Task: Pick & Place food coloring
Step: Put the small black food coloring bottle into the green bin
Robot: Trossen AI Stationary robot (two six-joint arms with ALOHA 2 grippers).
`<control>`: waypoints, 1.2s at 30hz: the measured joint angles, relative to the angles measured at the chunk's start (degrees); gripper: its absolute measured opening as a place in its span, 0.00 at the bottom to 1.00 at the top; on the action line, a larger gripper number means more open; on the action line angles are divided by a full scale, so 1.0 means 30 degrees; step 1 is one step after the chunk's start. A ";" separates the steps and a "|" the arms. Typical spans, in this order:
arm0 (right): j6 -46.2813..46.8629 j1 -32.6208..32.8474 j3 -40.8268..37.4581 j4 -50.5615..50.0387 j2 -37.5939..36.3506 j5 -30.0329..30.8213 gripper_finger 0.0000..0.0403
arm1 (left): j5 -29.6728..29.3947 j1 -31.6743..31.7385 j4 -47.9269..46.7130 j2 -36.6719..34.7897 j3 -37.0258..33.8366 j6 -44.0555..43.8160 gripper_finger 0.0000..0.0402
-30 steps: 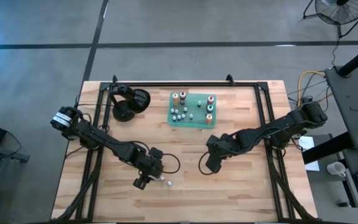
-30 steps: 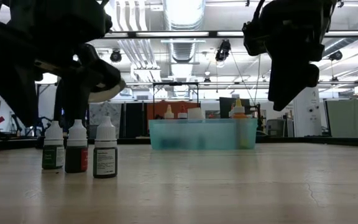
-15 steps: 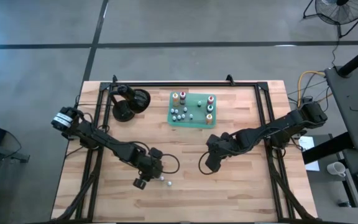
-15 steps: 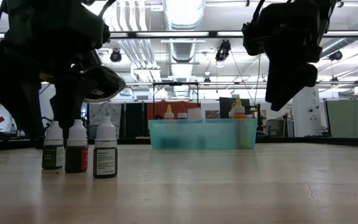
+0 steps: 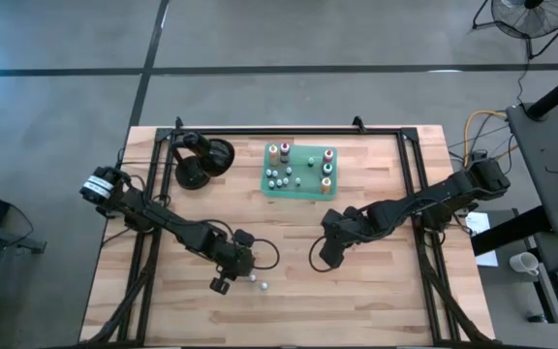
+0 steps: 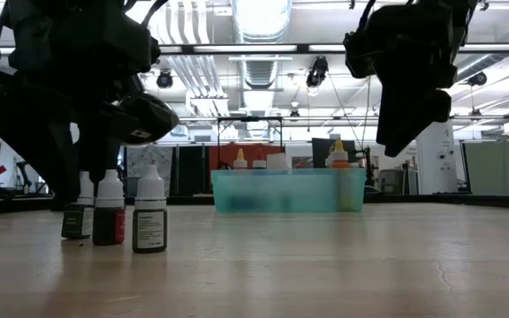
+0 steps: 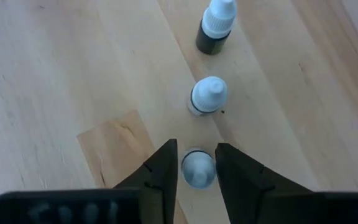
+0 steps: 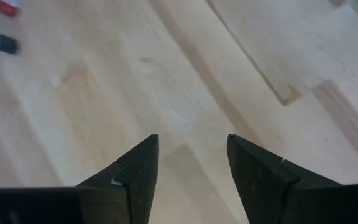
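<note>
Since the earlier frame the left gripper (image 7: 196,163) has descended and narrowed around the nearest bottle (image 7: 197,169), fingers flanking its cap without a confirmed hold, and an off-centre squeeze could topple it into the middle bottle (image 7: 207,96) just beside, while the right gripper (image 8: 191,158) waits open and empty.

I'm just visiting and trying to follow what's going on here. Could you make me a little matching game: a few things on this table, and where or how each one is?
Things:
1. left gripper
2. right gripper
3. green tray
4. middle dropper bottle

Places or states:
A. at the table's far side, with small bottles in it
B. jaws either side of a white bottle cap
C. standing free on the wood, in a row of three
D. jaws apart over bare wood

Pairs: 1-B, 2-D, 3-A, 4-C
</note>
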 joint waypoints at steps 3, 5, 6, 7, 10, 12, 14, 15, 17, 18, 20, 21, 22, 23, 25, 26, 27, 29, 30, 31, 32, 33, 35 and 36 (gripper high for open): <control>-0.0377 0.0265 0.0595 -0.0011 -0.0028 -0.0337 0.45 | -0.0086 0.0000 0.0072 0.0000 -0.0062 -0.0005 0.17; -0.0671 0.0527 0.1159 -0.0437 -0.0029 -0.0335 0.45 | -0.0142 0.0000 0.0083 0.0000 -0.0064 -0.0003 0.14; -0.0806 0.0632 0.1431 -0.0797 -0.0029 -0.0319 0.44 | -0.0141 0.0000 0.0093 0.0000 -0.0064 0.0000 0.12; -0.0885 0.0715 0.1739 -0.1248 -0.0029 -0.0233 0.44 | -0.0147 0.0000 0.0096 0.0000 -0.0064 0.0000 0.11; -0.0939 0.1073 0.2843 -0.2709 -0.0036 0.0389 0.42 | -0.0145 0.0000 0.0130 0.0000 -0.0064 -0.0004 0.09; -0.0950 0.1513 0.3912 -0.3788 -0.0131 0.0897 0.41 | -0.0150 0.0000 0.0130 0.0000 -0.0064 -0.0017 0.09; -0.0948 0.2102 0.5161 -0.4784 -0.0251 0.1625 0.40 | -0.0160 0.0000 0.0115 -0.0004 -0.0057 -0.0205 0.09; -0.0935 0.2409 0.5761 -0.5484 -0.0284 0.2074 0.40 | -0.0160 0.0000 0.0098 0.0000 -0.0057 -0.0316 0.09; -0.0539 0.2985 0.6902 -0.7029 -0.0284 0.3086 0.39 | -0.0166 0.0003 0.0020 -0.0028 -0.0050 -0.0505 0.09; -0.0097 0.3254 0.7411 -0.7904 -0.0284 0.3608 0.38 | -0.0216 0.0000 -0.0153 -0.0097 -0.0050 -0.0546 0.09; 0.1016 0.3750 0.8247 -0.9624 -0.0284 0.4370 0.37 | -0.0711 0.0000 -0.0525 -0.0251 -0.0057 -0.0554 0.09; 0.1663 0.4001 0.8596 -1.0338 -0.0284 0.4586 0.36 | -0.1016 0.0000 -0.0654 -0.0400 -0.0057 -0.0554 0.09; 0.2376 0.4265 0.8897 -1.1015 -0.0284 0.4700 0.36 | -0.1324 0.0006 -0.0864 -0.0553 -0.0057 -0.0600 0.09; 0.3015 0.4528 0.9110 -1.1553 -0.0284 0.4722 0.35 | -0.1598 0.0020 -0.0959 -0.0763 -0.0057 -0.0728 0.09; 0.4152 0.5053 0.9388 -1.2135 -0.0284 0.4721 0.34 | -0.2077 0.0048 -0.1142 -0.1249 -0.0057 -0.0947 0.09; 0.4660 0.5322 0.9414 -1.2117 -0.0284 0.4717 0.34 | -0.2272 0.0051 -0.1286 -0.1476 -0.0057 -0.1125 0.09; 0.5218 0.5573 0.9425 -1.2114 -0.0284 0.4700 0.33 | -0.2438 0.0069 -0.1388 -0.1735 -0.0057 -0.1324 0.09; 0.6357 0.6068 0.9390 -1.2115 -0.0277 0.4522 0.32 | -0.2725 0.0105 -0.1518 -0.2363 -0.0057 -0.1797 0.09; 0.6946 0.6321 0.9324 -1.2080 -0.0277 0.4364 0.32 | -0.2822 0.0154 -0.1597 -0.2719 -0.0057 -0.2095 0.09; 0.7665 0.6548 0.9239 -1.2086 -0.0284 0.4108 0.32 | -0.2885 0.0245 -0.1669 -0.3071 -0.0039 -0.2459 0.09; 0.8506 0.6801 0.9103 -1.2073 -0.0284 0.3781 0.32 | -0.2943 0.0358 -0.1854 -0.3389 0.0047 -0.2822 0.09; 0.9310 0.7058 0.8942 -1.2059 -0.0277 0.3480 0.32 | -0.3155 0.0460 -0.2073 -0.3664 0.0137 -0.3136 0.09; 1.0815 0.7593 0.8566 -1.1871 -0.0277 0.2996 0.32 | -0.3771 0.0787 -0.2219 -0.4159 0.0429 -0.3628 0.09; 1.1493 0.7861 0.8363 -1.1705 -0.0277 0.2828 0.32 | -0.4040 0.0974 -0.2191 -0.4382 0.0639 -0.3707 0.09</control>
